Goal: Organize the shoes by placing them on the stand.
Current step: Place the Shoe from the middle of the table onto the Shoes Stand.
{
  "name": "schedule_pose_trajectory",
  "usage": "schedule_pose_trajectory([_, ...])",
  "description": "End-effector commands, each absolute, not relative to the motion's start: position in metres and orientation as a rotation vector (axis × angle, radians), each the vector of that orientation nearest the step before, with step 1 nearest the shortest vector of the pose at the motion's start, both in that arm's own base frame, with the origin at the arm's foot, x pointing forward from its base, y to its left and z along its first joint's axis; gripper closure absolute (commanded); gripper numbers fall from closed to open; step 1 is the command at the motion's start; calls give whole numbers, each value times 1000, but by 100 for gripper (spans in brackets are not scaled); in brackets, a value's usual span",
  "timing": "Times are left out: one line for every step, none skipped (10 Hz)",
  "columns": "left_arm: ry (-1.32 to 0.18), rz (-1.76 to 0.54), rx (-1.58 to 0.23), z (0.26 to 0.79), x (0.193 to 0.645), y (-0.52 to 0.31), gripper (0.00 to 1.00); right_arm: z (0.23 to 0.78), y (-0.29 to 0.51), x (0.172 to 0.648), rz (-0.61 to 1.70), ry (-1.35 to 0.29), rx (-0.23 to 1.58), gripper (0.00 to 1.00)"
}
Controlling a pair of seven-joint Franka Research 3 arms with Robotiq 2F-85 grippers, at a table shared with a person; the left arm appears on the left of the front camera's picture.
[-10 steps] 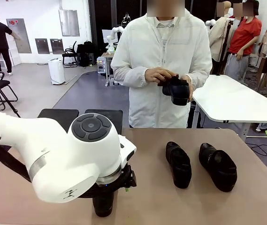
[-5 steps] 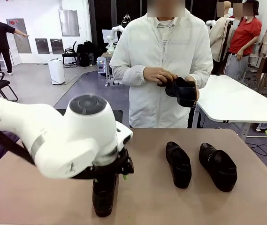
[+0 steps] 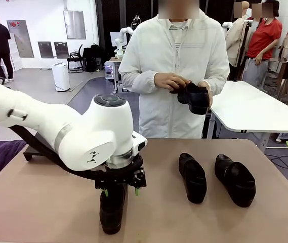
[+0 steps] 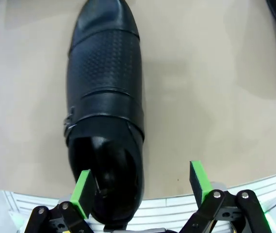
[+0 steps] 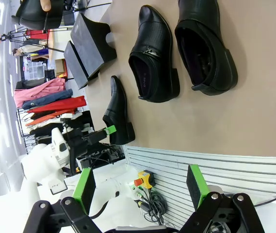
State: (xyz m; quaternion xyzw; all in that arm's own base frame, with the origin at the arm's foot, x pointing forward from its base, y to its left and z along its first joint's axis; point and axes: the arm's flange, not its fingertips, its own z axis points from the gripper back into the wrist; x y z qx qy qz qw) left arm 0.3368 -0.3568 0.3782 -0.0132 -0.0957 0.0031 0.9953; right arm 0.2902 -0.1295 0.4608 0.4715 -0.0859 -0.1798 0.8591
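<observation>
As left pincer [image 4: 141,182] gapes, 1 shoe [image 4: 106,97] lies beneath.

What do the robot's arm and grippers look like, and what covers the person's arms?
The left arm is glossy white and rounded, with a dark grey round cap and a black cable beneath. The left gripper and right gripper are black with green pads. The person's long sleeves are white.

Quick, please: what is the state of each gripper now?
Left gripper: open, over a shoe, holding nothing.
Right gripper: open, holding nothing.
</observation>
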Motion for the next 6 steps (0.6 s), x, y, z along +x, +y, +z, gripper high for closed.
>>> schedule_pose_trajectory([-136, 15, -17, 363, 355, -368, 0, 462, -133, 289, -359, -177, 978, 0])
schedule_pose_trajectory([-115, 14, -17, 354, 359, -370, 0, 462, -133, 289, -359, -177, 978, 0])
schedule_pose_trajectory([-97, 6, -18, 348, 363, -372, 0, 462, -133, 289, -359, -177, 978, 0])
schedule_pose_trajectory([-120, 15, -13, 345, 364, -371, 0, 462, -133, 289, -359, -177, 978, 0])
schedule_pose_trajectory([-154, 24, -7, 345, 363, -371, 0, 462, -133, 289, -359, -177, 978, 0])
schedule_pose_trajectory([-148, 28, -7, 345, 362, -371, 60, 462, -133, 289, -359, -177, 978, 0])
